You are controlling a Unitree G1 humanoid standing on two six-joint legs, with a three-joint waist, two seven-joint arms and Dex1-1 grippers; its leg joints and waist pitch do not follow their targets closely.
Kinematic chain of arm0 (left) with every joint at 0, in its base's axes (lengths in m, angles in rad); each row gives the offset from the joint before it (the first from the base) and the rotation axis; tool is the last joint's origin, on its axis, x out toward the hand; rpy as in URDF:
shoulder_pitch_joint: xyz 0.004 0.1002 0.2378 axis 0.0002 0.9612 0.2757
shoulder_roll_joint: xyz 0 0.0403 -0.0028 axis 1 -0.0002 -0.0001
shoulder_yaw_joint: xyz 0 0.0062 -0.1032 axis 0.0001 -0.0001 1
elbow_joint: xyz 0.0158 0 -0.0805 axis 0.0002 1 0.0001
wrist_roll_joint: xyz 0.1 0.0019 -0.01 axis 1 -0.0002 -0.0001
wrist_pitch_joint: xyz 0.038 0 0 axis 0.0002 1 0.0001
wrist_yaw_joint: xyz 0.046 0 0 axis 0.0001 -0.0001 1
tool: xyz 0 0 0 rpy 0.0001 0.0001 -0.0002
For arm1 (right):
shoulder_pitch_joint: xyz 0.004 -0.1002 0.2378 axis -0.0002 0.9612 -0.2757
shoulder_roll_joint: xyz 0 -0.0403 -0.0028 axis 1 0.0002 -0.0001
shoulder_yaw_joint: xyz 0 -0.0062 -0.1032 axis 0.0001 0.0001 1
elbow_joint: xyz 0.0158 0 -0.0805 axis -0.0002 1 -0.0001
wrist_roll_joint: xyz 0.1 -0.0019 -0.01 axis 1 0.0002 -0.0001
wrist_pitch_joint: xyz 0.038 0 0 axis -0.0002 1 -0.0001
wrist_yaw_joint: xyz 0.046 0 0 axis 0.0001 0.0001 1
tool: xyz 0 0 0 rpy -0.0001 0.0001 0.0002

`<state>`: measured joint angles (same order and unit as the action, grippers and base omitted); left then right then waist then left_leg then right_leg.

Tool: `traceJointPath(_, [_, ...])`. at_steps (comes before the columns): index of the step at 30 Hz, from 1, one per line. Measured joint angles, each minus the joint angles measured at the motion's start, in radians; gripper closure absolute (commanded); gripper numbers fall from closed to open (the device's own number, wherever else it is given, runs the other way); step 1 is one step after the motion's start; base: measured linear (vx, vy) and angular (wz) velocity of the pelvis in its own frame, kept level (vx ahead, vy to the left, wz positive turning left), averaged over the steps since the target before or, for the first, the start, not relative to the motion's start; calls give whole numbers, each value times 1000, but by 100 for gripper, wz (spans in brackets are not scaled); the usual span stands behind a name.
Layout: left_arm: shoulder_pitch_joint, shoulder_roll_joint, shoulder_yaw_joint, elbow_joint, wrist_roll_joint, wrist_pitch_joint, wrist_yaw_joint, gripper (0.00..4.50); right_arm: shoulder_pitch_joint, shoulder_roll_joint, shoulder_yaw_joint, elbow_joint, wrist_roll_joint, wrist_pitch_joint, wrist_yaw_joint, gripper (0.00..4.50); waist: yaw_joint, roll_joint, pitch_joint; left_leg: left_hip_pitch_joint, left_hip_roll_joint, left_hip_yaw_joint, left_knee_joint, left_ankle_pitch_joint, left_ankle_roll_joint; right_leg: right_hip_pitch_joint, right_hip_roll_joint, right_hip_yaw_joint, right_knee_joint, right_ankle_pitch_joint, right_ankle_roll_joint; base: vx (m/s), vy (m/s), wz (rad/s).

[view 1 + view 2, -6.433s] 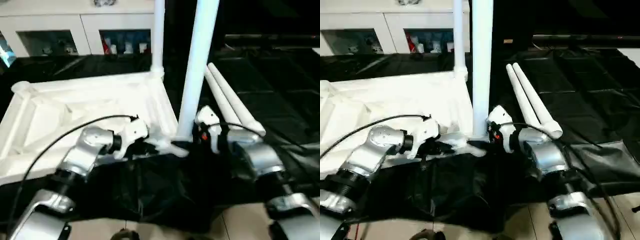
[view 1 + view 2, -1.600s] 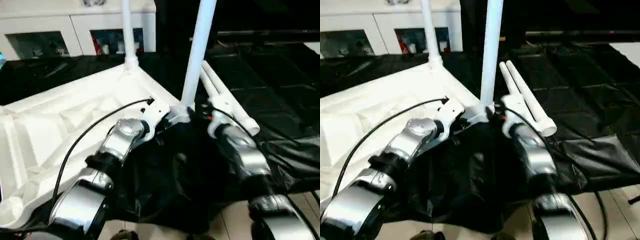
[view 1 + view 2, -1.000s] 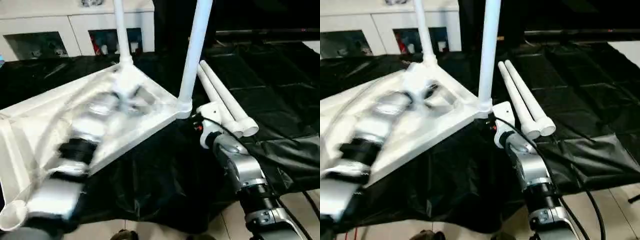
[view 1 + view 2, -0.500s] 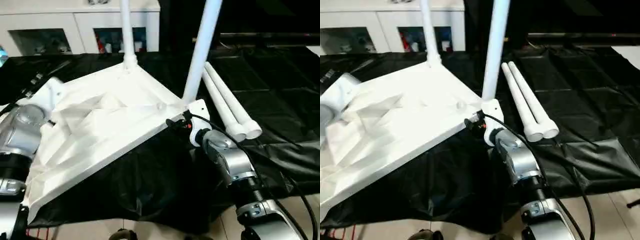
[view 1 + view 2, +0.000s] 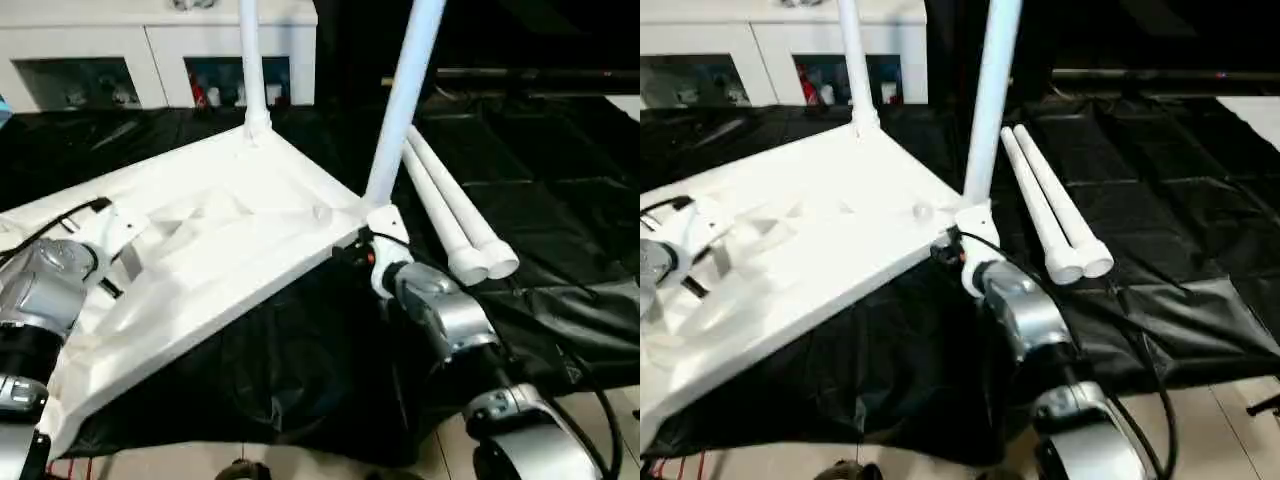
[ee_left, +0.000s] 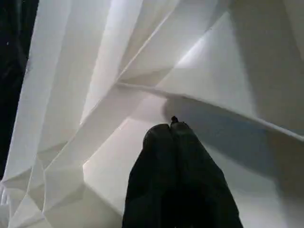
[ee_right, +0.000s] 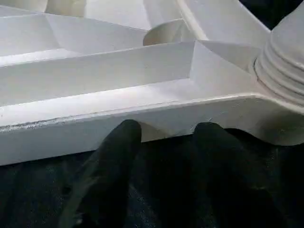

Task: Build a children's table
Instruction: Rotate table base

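The white tabletop lies upside down on the black cloth, ribbed underside up, its left end raised. One white leg stands in the far corner socket and another leg in the near right socket. Two loose legs lie side by side to the right. My left gripper is shut on nothing, its tips over the ribs at the tabletop's left part. My right gripper is open at the tabletop's rim, just beside the near right socket, with black cloth showing between its fingers.
A white glass-door cabinet stands behind the work area. Black cloth covers the surface, with a folded flap at the right. Light floor shows along the near edge.
My left arm has swung from the middle of the tabletop to its left part and the gripper has shut. The right gripper's fingers have drawn closer together beside the near socket.
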<state>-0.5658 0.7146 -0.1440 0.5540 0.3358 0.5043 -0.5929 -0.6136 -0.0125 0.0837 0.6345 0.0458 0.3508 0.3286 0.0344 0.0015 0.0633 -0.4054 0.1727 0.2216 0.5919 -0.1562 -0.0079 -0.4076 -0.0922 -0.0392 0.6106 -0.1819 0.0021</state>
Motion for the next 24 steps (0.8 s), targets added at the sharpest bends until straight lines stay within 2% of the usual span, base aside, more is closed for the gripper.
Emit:
traceJointPath(2, [4, 5, -2, -19, -8, 4, -20, 450, -7, 2, -3, 12, 1, -1, 0, 276, 0, 0, 0, 0, 0, 0, 0, 0, 0, 0, 0, 0, 0, 0, 0, 0, 0, 0])
traceJointPath(5, [29, 19, -24, -90, -32, 26, -123, 450, -44, 9, -9, 81, 1, -14, 6, 294, -1, 0, 0, 1, 0, 0, 0, 0, 0, 0, 0, 0, 1, 0, 0, 0, 0, 0])
traceJointPath(6, [46, 33, -32, -121, -46, 31, -175, 450, -63, 11, -10, 118, 1, -29, 11, 318, -2, 0, 0, 1, 0, 0, 0, 0, 0, 0, 0, 0, 1, 0, 0, 0, 0, 0])
traceJointPath(11, [93, 73, -54, -234, -112, 37, -339, 450, -83, 10, -18, 179, 0, -59, 30, 356, 0, -1, 0, 1, 0, 0, 0, 0, 0, 1, 0, 0, 0, 0, 0, 0, 0, 0])
traceJointPath(13, [111, 83, -72, -290, -148, 39, -413, 450, -88, 5, -19, 195, 0, -67, 31, 356, -1, -2, -1, 1, 0, 1, 0, 0, 0, 1, 0, 1, 0, 0, 0, 0, 0, 0])
traceJointPath(21, [148, 59, -115, -406, -244, 37, -568, 450, -116, 1, -21, 239, -3, -97, 48, 439, -3, -2, -1, 2, 0, 1, 0, 1, -1, 0, 0, 0, 3, 0, -1, 0, 0, 0])
traceJointPath(24, [146, 32, -127, -426, -279, 37, -614, 450, -132, -1, -31, 258, -9, -110, 49, 446, -6, -2, -1, 2, 0, 1, 0, 1, -1, 0, 0, 1, 3, 0, -1, 0, 0, 0])
